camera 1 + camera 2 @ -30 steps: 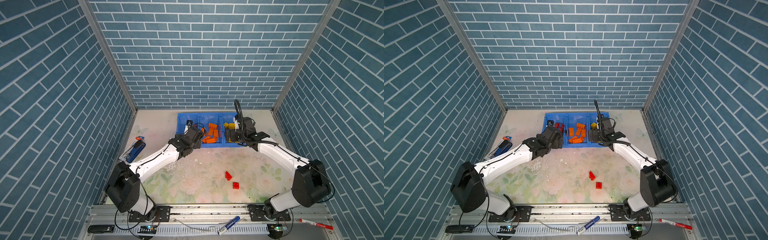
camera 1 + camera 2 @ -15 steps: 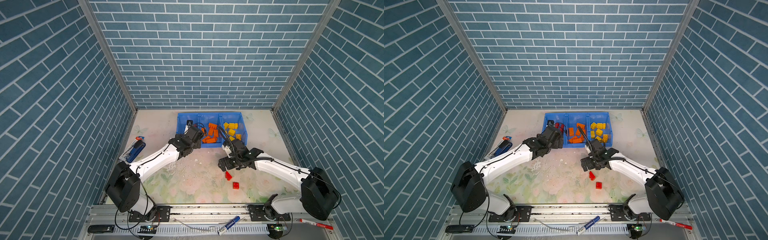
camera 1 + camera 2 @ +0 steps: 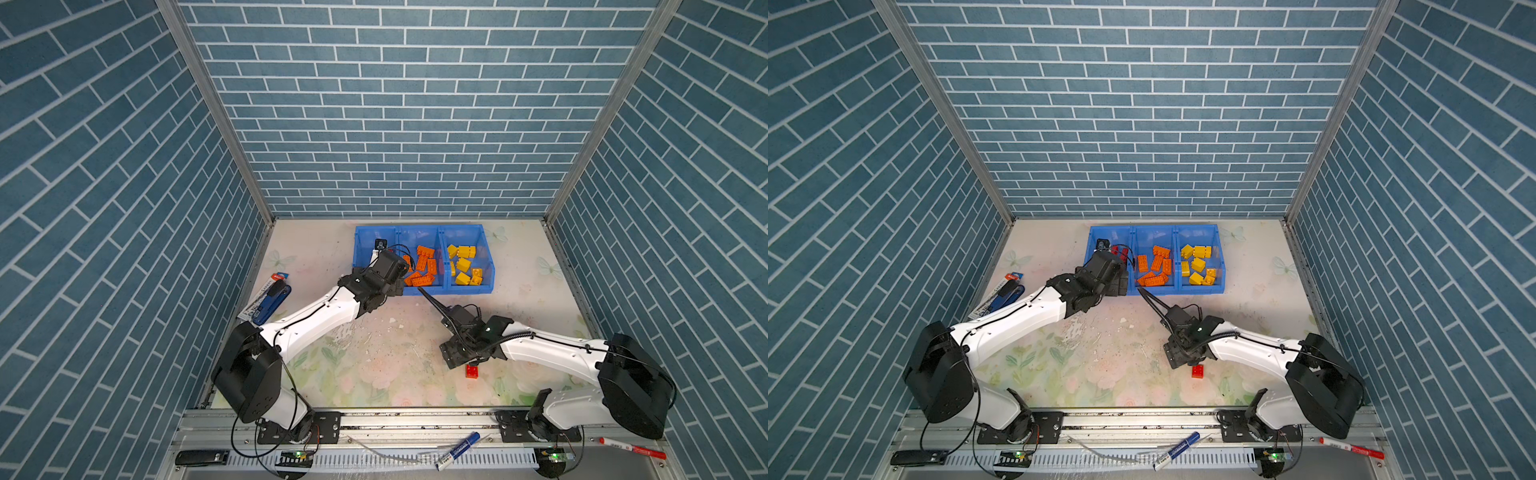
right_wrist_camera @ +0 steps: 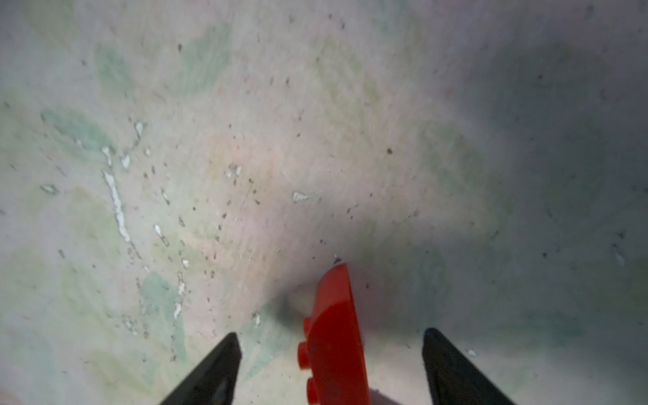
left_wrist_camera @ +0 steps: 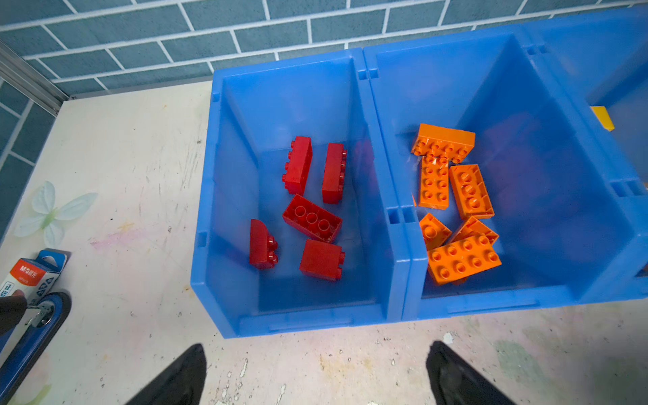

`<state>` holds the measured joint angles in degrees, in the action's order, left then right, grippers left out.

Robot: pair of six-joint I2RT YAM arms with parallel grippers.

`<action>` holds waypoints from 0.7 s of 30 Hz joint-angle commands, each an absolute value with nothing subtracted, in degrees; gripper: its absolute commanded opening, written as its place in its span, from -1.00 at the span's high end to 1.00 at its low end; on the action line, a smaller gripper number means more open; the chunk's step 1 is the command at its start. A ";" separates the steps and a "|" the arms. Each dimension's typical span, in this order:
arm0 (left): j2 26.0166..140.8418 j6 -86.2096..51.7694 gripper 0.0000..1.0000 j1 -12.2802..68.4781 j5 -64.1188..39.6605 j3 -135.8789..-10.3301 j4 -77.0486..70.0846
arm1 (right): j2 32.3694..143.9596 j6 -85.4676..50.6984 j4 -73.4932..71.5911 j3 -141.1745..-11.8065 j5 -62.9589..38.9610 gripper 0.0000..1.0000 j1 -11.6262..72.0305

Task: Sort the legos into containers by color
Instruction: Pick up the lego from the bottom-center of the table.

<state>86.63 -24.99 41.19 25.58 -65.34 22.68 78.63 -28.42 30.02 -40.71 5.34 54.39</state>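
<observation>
Red is the only colour left outside the containers (image 3: 457,290). A sloped red brick (image 4: 335,350) lies on the desk (image 3: 386,353) between the fingers of the right end effector (image 4: 331,333), and a second red brick (image 3: 471,371) sits just beside that end effector in both top views.

A second ago the right arm reached over the compartment of yellow bricks (image 3: 463,264). Half a second ago it was above the desk, with both loose red pieces in plain sight from above. Now it has come down low enough to hide the sloped one in the top views. Its jaws stand apart, with desk showing on either side of the brick, so nothing is gripped yet. The closing pinch looks like the step in hand.

The left end effector (image 5: 317,345) has not shifted. It hovers spread wide and empty, just in front of the compartment holding the sorted red bricks (image 5: 312,217). Orange bricks (image 5: 456,196) fill the middle compartment. With only two red pieces still out, the sorting looks nearly finished.
</observation>
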 commanded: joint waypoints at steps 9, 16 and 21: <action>84.91 -27.11 -0.99 41.31 27.88 -63.75 21.69 | 82.34 -31.75 30.14 -40.76 9.02 -0.06 55.68; 83.41 -29.27 -0.99 40.78 30.28 -62.67 22.89 | 82.09 -29.33 30.67 -41.67 11.16 0.38 55.81; 82.01 -30.43 -0.99 39.88 30.27 -61.73 23.29 | 80.90 -28.26 27.85 -42.91 12.69 0.47 55.72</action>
<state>83.53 -29.02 40.49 29.06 -63.02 22.00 82.00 -28.64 29.28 -40.91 10.26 55.51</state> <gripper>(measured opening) 0.994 0.273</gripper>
